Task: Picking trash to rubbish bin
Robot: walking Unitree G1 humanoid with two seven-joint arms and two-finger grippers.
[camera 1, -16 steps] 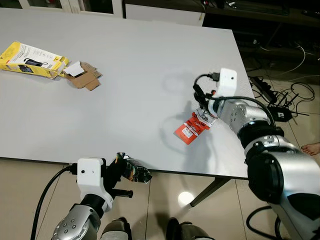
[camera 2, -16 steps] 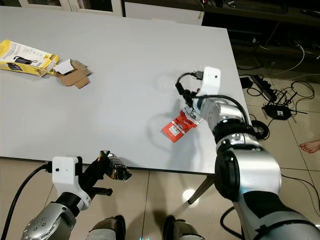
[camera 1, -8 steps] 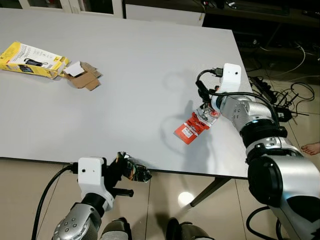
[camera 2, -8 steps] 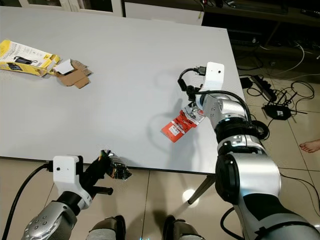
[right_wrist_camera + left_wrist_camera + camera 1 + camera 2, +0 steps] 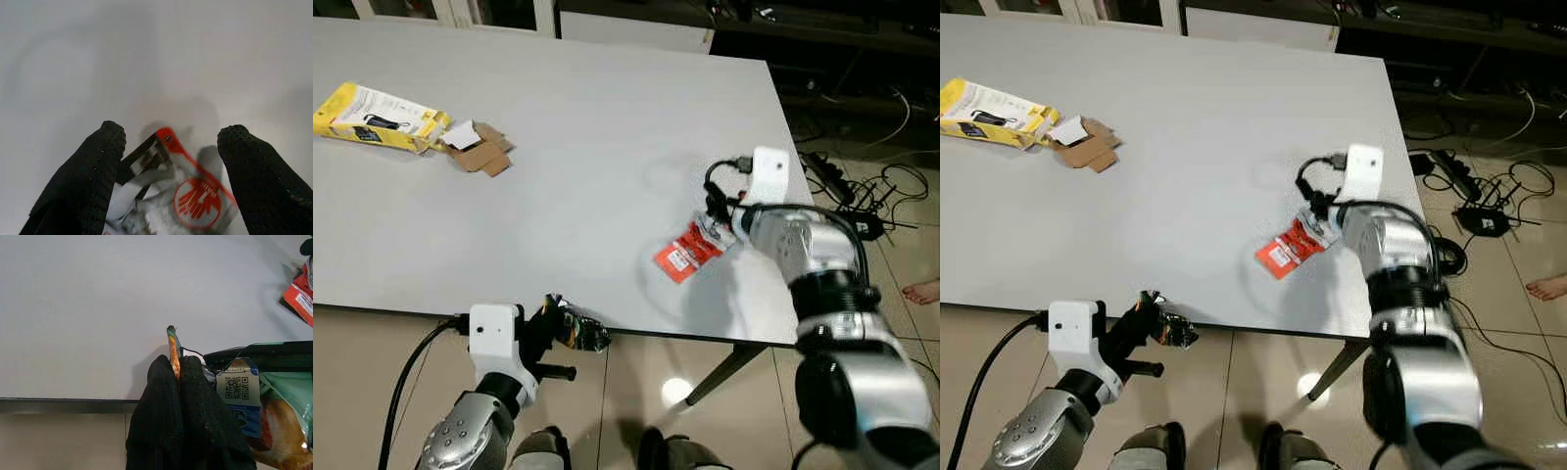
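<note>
While the white bench [image 5: 558,147] is taking up most of the left eye view, the right end effector [image 5: 713,217] is sitting at the upper end of a red wrapper [image 5: 688,250] lying flat near the bench's right edge; its fingers are too small here to judge. The left end effector [image 5: 558,328] is hanging at the bench's near edge, gripping a crumpled snack wrapper [image 5: 583,335]. A yellow box [image 5: 377,117] with torn brown cardboard [image 5: 480,152] beside it is lying at the far left.

In the right eye view, cables [image 5: 1489,211] are trailing across the tiled floor [image 5: 1263,377], and a person's bare foot [image 5: 1553,286] is cut off at the right border.

In the left wrist view, the two black fingers [image 5: 164,396] are pressing together on the wrapper's thin edge; its QR label is partly hidden.

In the right wrist view, the fingers [image 5: 88,171] are spreading wide apart, released, on either side of the blurred red wrapper's top.
</note>
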